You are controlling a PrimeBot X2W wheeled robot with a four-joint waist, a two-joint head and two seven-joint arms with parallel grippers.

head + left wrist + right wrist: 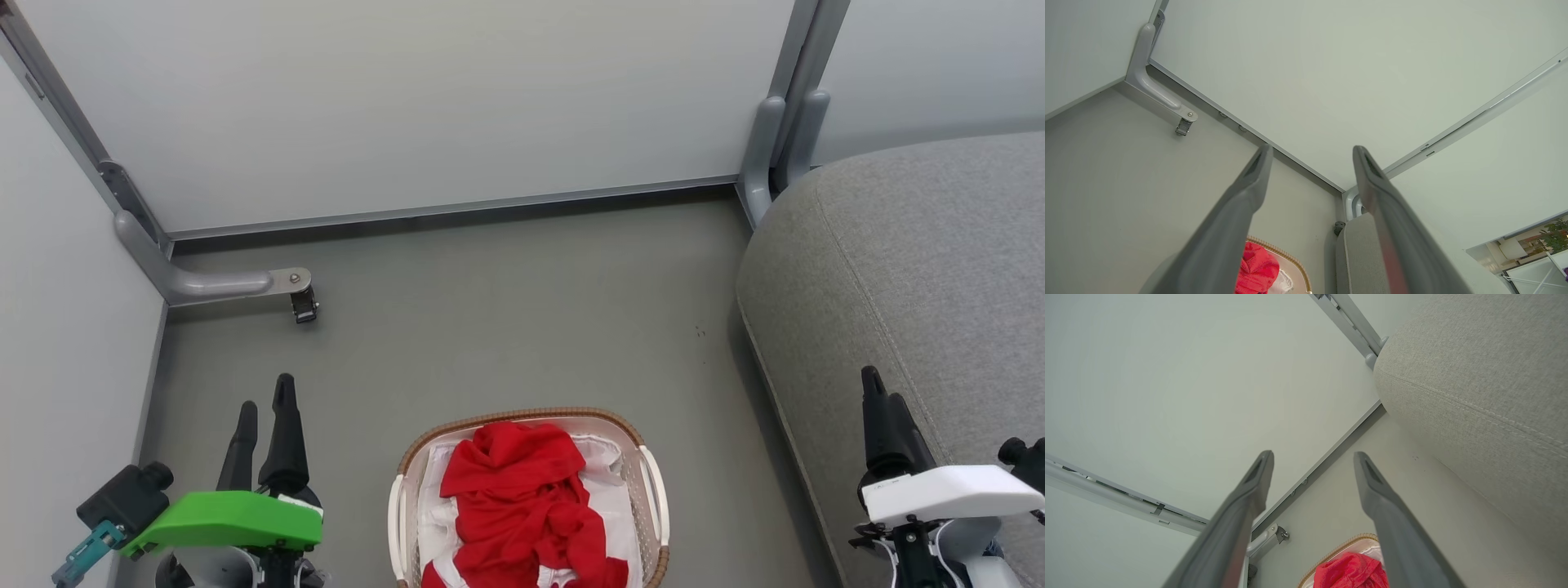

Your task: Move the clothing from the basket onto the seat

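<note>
Grey floor bears the basket beside the seat.

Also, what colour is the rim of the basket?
Brown and woven; the basket's rim shows best in the head view.

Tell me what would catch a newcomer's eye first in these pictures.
The bright red clothing heaped in the basket, at the bottom centre of the head view, stands out most against the grey floor. Next comes the big grey seat on the right, bare where it shows. The left gripper and right gripper flank the basket, jaws open and holding nothing.
</note>
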